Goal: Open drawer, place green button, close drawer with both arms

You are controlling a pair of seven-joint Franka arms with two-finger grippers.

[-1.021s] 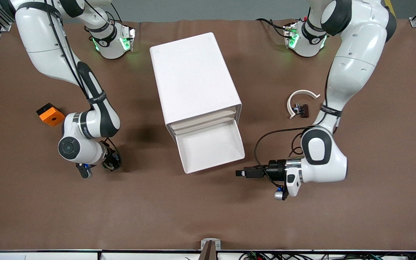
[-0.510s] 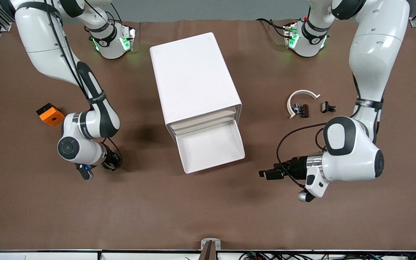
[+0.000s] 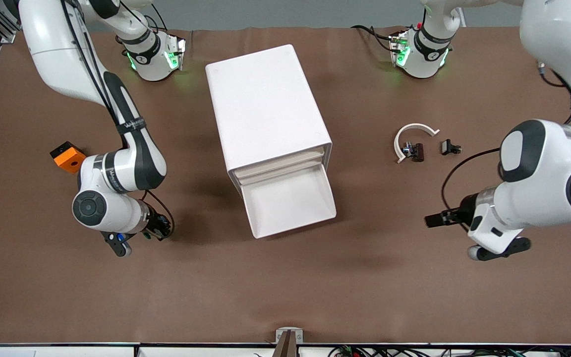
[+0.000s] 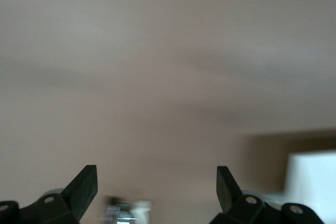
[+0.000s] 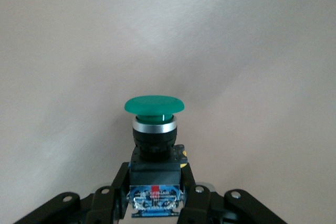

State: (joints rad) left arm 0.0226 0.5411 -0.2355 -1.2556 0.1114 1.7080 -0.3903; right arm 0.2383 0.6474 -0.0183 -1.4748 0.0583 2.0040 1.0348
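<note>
Front view: the lowest drawer (image 3: 290, 203) of the white cabinet (image 3: 265, 104) stands pulled out and empty, mid-frame. The right hand (image 3: 159, 229) is low over the tabletop (image 3: 285, 287) in the lower half of the frame, at the right arm's end. It is partly hidden under its own wrist, and I can't make out the button from here. The left hand (image 3: 436, 219) is over bare tabletop at the left arm's end, and that arm is moving. The orange block (image 3: 69, 157), the white curved piece (image 3: 414, 131) and the black clips (image 3: 417, 151) are no part of this step.

Left wrist view: left hand (image 4: 156, 182) spread wide, nothing between the fingers (image 4: 86, 182).

Right wrist view: right hand (image 5: 155, 195) pinches the button (image 5: 154, 106) by its dark square base. The green cap points away from the wrist and the fingers (image 5: 197, 195) sit only on the base block.

Step in hand, as I read it, is carrying the button to the drawer:
- Lift before traversing, so the button clears the drawer's side wall.
- Aim for the middle of the drawer floor, not the sloped front.
- The grip is short and low on the body, so go slow with no wrist flicks.
- Release close to the floor; the round cap will probably make it roll.
- Keep the left arm out until the right one is clear, then close the drawer.
</note>
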